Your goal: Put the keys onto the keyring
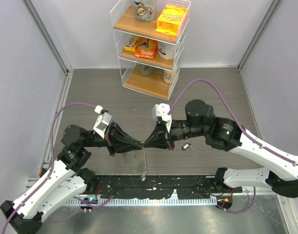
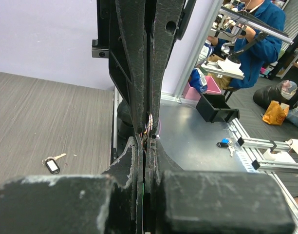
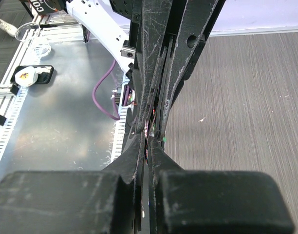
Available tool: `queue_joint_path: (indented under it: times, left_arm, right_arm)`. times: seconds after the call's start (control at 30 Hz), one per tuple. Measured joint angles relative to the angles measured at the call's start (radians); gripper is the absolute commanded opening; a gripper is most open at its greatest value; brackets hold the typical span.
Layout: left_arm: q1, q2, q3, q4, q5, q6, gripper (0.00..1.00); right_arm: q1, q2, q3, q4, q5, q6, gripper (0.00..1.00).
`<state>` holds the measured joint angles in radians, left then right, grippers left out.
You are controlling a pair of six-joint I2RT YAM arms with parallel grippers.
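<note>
Over the table's middle my left gripper [image 1: 139, 143] and right gripper [image 1: 147, 142] meet tip to tip, both shut. The keyring's grey chain [image 1: 144, 163] hangs straight down from that meeting point towards the near edge. In the left wrist view my left gripper [image 2: 145, 141] is closed at a small metal ring of the keyring [image 2: 150, 123], pinched in the right fingers opposite. The right wrist view shows my right gripper [image 3: 150, 139] closed, with a green speck [image 3: 163, 140] at the tips. One key with a dark head [image 1: 186, 146] lies on the table under the right arm, also visible from the left wrist [image 2: 52, 165].
A white wire shelf [image 1: 149, 44] with boxes and jars stands at the back centre. A perforated black rail [image 1: 154, 187] runs along the near edge between the arm bases. Purple cables [image 1: 61, 114] loop from both arms.
</note>
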<state>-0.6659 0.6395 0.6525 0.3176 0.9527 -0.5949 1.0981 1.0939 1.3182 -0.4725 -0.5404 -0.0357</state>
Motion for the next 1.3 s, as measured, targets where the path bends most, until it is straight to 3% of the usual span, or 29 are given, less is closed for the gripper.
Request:
queue_joint_path:
  times: [0.07, 0.1, 0.13, 0.2, 0.43, 0.7, 1.3]
  left_arm:
    - [-0.001, -0.003, 0.0, 0.0, -0.002, 0.0, 0.0]
    - [-0.001, -0.006, 0.0, 0.0, -0.003, 0.0, 0.0]
    - [-0.001, -0.009, 0.0, 0.0, -0.006, 0.0, 0.0]
    - [-0.002, -0.014, 0.0, 0.0, -0.009, 0.001, 0.0]
    - [-0.002, -0.029, 0.0, 0.0, -0.035, 0.005, 0.0]
    - [-0.002, -0.038, 0.0, 0.0, -0.04, 0.009, 0.0]
    - [-0.003, -0.044, 0.0, 0.0, -0.047, 0.004, 0.0]
  right_arm:
    - [0.001, 0.0, 0.001, 0.0, 0.0, -0.002, 0.06]
    - [0.001, 0.0, 0.001, 0.001, -0.001, -0.004, 0.14]
    - [0.002, 0.0, 0.002, 0.001, 0.0, -0.005, 0.29]
    - [0.002, 0.0, 0.002, 0.0, -0.001, -0.008, 0.42]
    - [0.006, -0.042, -0.018, -0.015, 0.016, -0.016, 0.58]
    - [0.006, -0.128, -0.021, -0.033, 0.074, -0.028, 0.58]
    - [0.012, -0.031, 0.036, -0.036, 0.066, -0.043, 0.44]
